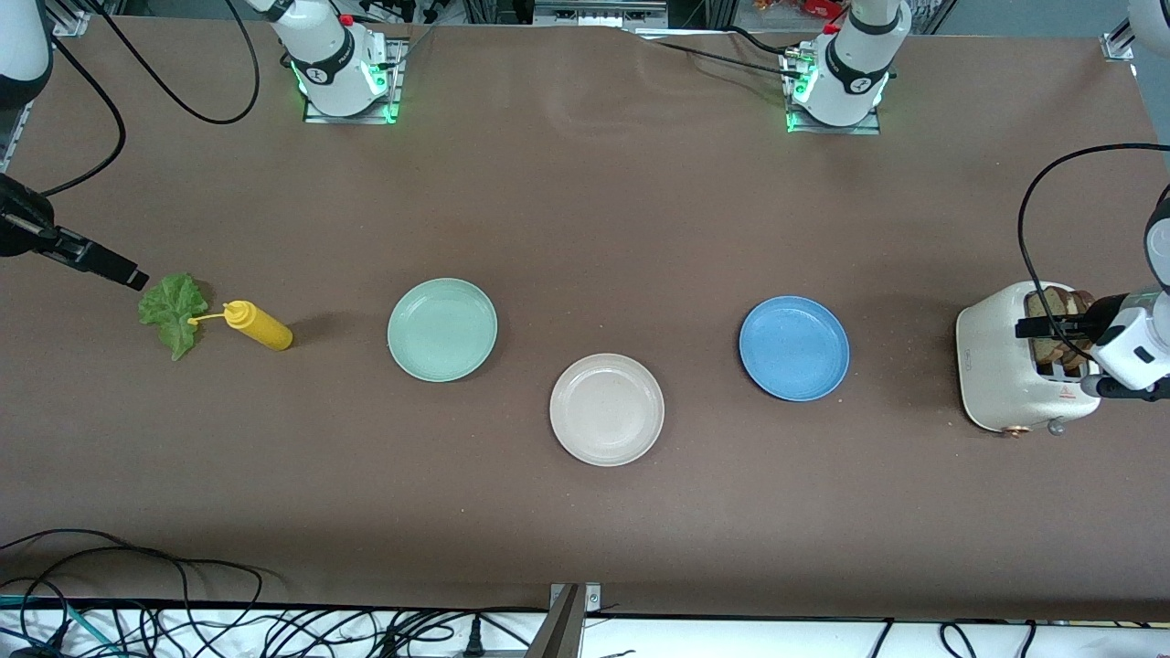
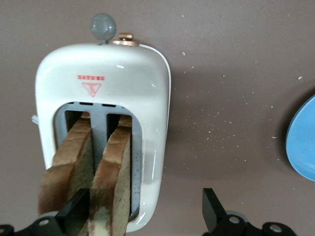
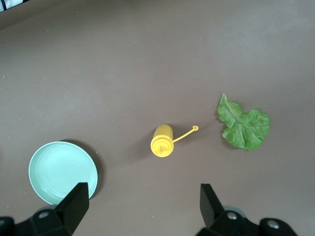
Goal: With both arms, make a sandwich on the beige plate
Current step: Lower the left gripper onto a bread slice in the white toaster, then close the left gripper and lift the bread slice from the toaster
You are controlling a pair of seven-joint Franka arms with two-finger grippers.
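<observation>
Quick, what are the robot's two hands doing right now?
Left hand: open over the toaster, one finger between the two bread slices, holding nothing yet.
Right hand: open, holding nothing.

round beige plate [image 1: 607, 409] lies empty mid-table.
</observation>
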